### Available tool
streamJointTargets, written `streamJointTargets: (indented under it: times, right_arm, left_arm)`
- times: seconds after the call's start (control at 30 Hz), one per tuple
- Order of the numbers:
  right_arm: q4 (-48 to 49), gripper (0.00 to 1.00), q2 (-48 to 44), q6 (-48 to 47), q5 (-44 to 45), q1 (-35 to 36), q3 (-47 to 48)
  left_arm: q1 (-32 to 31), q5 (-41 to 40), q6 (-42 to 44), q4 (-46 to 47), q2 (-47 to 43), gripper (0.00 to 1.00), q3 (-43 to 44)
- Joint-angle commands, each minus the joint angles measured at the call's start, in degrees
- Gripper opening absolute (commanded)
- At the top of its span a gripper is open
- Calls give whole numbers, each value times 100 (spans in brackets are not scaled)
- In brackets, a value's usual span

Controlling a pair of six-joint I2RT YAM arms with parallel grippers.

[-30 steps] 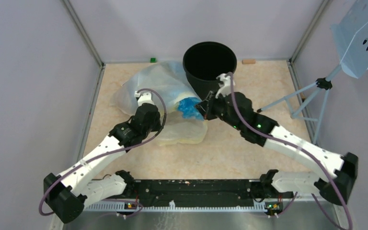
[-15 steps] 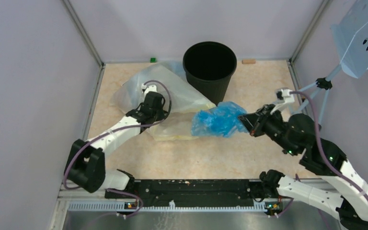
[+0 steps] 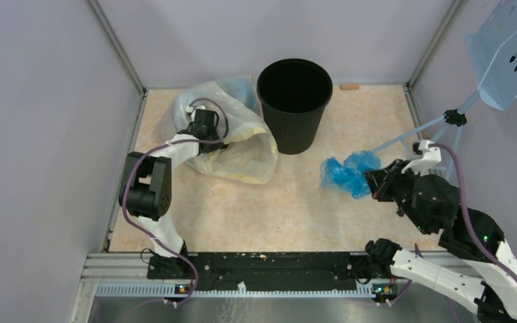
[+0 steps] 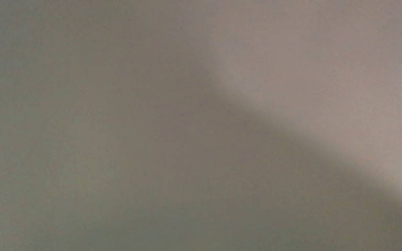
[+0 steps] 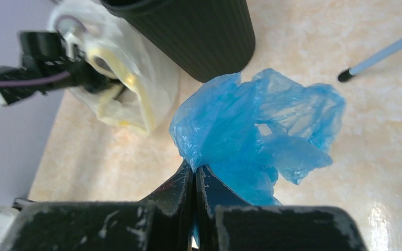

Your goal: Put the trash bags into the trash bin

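Fingers of your right hand [image 5: 194,172] were pressed together on a fold of the blue trash bag [image 3: 345,173], which hung bunched near the right edge of the bench [image 3: 276,208], apart from the trash bin [image 3: 297,131] at the far edge. Your left hand [image 3: 202,126] was at the clear bag [image 3: 246,145] by the far left corner, and I could not tell its grip.
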Motion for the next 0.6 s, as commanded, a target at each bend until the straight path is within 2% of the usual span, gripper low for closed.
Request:
streamJointTargets:
  times: [0.0,0.1,0.23,0.43,0.5,0.57]
  right_arm:
    - [-73,0,178,125,9,-12,-501]
    - [294,0,348,113,-408,-13,-873]
    - [867,0,772,-67,-1199,-12,-1154]
    - [2135,0,1459,-447,-2646,-13,-1304]
    - [2657,0,1618,-469,-3264,-13,-1345]
    - [2945,0,1748,-434,-3510,-13,-1370]
  left_arm:
    - [791,300,-288,42,300,0,591]
    - [1188,520,-342,-294,412,0,980]
    - [1246,319,-286,-585,207,0,1234]
    - [1254,-638,-130,-594,-908,0,692]
    - [1254,-990,38,-817,-1152,0,802]
    - [1254,-1170,166,-1053,-1344,1,941]
